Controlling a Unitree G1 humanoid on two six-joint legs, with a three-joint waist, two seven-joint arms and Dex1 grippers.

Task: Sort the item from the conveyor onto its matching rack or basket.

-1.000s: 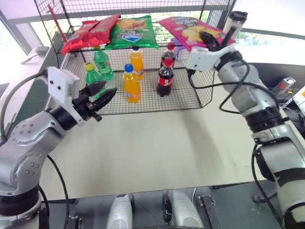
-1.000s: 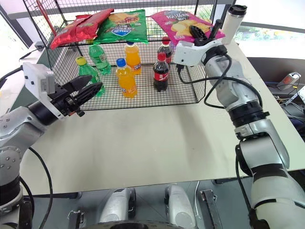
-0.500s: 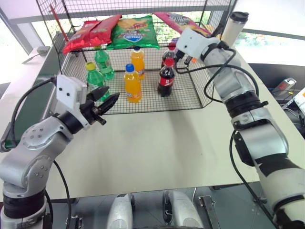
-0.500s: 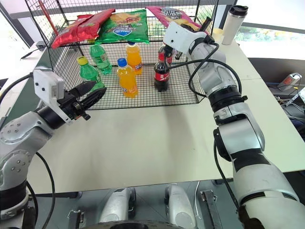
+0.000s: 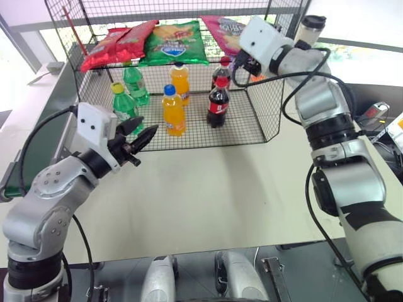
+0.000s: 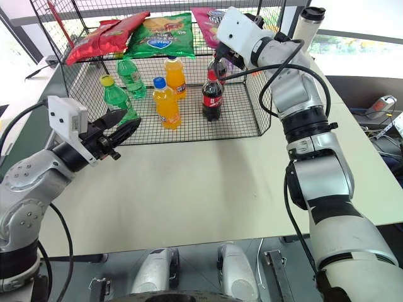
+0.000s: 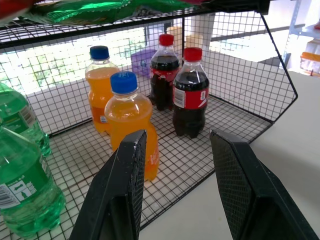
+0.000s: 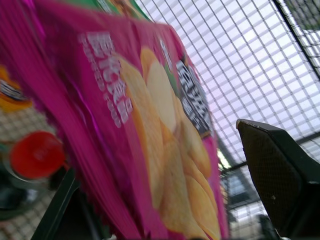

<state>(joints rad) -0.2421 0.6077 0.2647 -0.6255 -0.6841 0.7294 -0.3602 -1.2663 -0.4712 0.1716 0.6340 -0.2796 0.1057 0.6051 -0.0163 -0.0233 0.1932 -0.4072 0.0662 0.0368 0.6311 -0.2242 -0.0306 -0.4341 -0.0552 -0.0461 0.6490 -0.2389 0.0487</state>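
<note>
1. As you scan from the left edge, you meet the conveyor (image 5: 39, 141), a dark green belt running along the table's left side.
2. Your left gripper (image 6: 119, 130) hangs over the table (image 5: 208, 189) just in front of the wire rack (image 5: 252, 126). Its two fingers (image 7: 127, 185) are parted with nothing between them, and they aim at the bottles on the rack's floor.
3. On that wire floor you have two green bottles (image 5: 129, 94), two orange bottles (image 5: 174, 110) and two cola bottles (image 5: 218, 100), all upright.
4. On the upper shelf, left to right, lie the red chip bags (image 5: 113, 44), the green chip bag (image 5: 174, 43) and the pink chip bag (image 5: 221, 30).
5. Your right gripper (image 8: 170, 180) sits at the shelf's right end. In the right wrist view its fingers (image 8: 280, 175) stand well apart on either side of the pink bag; you cannot tell whether they touch it.
6. Past the rack's right corner a tumbler (image 5: 311, 28) stands on the table.
</note>
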